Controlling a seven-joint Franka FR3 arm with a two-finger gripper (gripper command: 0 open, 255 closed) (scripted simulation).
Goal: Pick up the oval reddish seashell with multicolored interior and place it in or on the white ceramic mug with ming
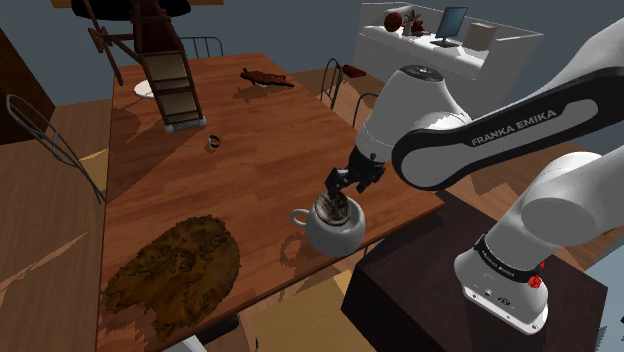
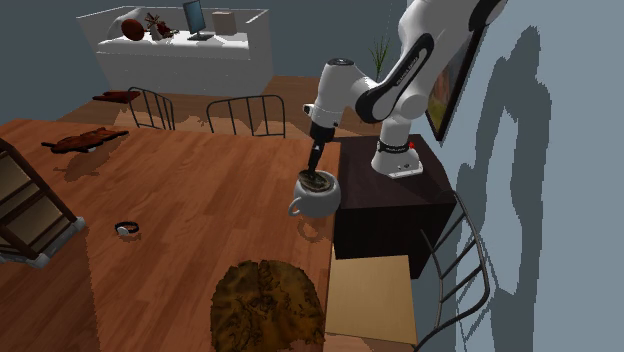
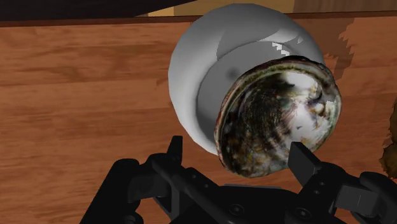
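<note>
Looking over one wooden table (image 1: pixel 250 150) in a room with a blue-grey wall (image 2: pixel 545 120). One white mug (image 1: pixel 336 234) sits at the table edge by the stand (image 1: pixel 470 300), with one iridescent seashell (image 3: pixel 280 118) lying in its mouth. End effector (image 3: pixel 235 142) is just above, fingers apart, gripping nothing.

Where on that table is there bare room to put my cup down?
The bare wood between the small ring, the brown patch and the mug is free. It's crowded at the mug, under the claw.
</note>
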